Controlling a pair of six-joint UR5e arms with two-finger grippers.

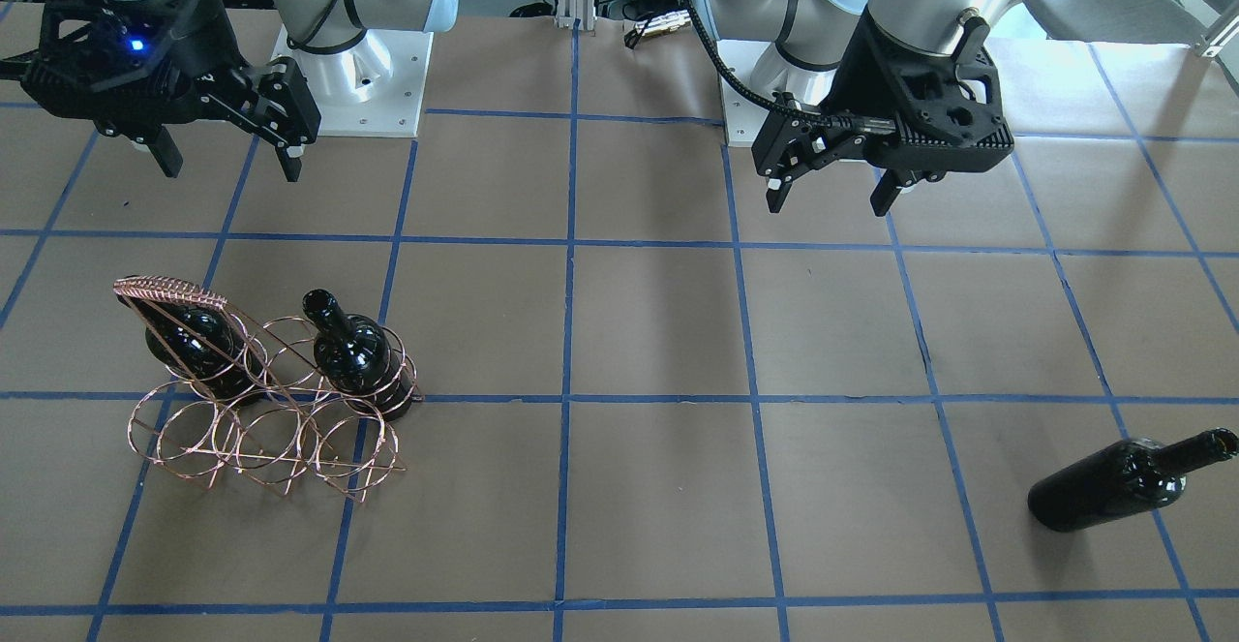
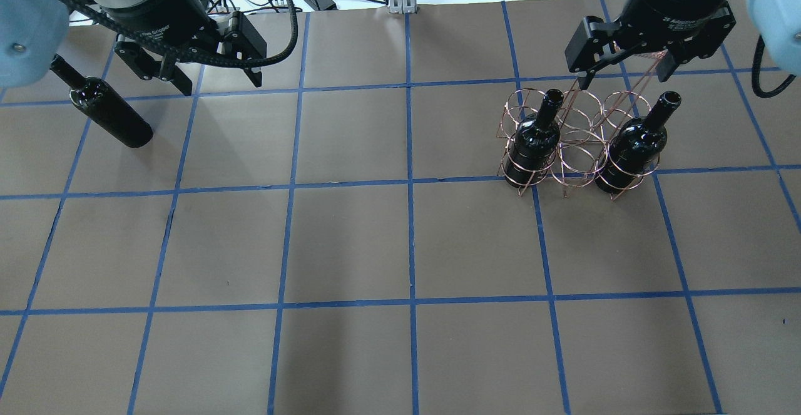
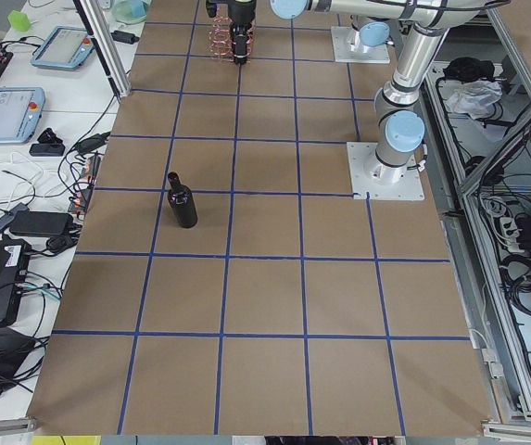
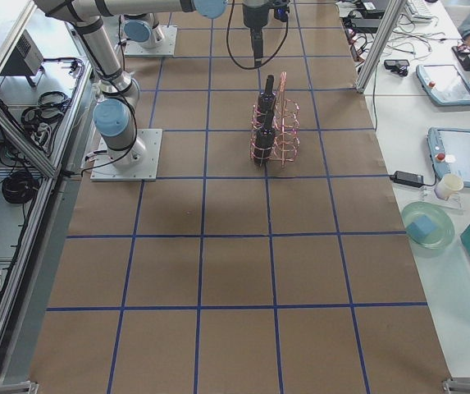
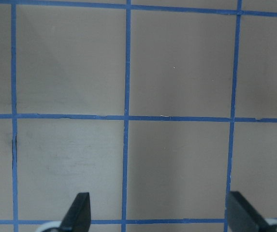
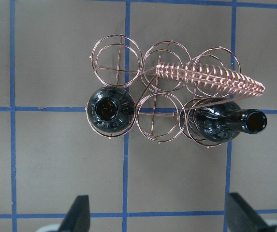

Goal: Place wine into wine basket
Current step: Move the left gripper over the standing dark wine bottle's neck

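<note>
Clearly glossy, near-black, unlabelled wine (image 1: 1113, 485), long narrow neck (left hand (image 1: 829, 206), right hand (image 1: 232, 172) wide)

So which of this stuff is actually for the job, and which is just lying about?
Job: loose wine bottle, wine basket, two bottles standing in it, left tool, right tool (both open).
Lying about: tablets, cup, cables on the side benches.

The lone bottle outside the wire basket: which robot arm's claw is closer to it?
Left. The left gripper hangs open on the lone bottle's side, nearer the robot. The right gripper hangs by the wire basket, far across the table.
</note>
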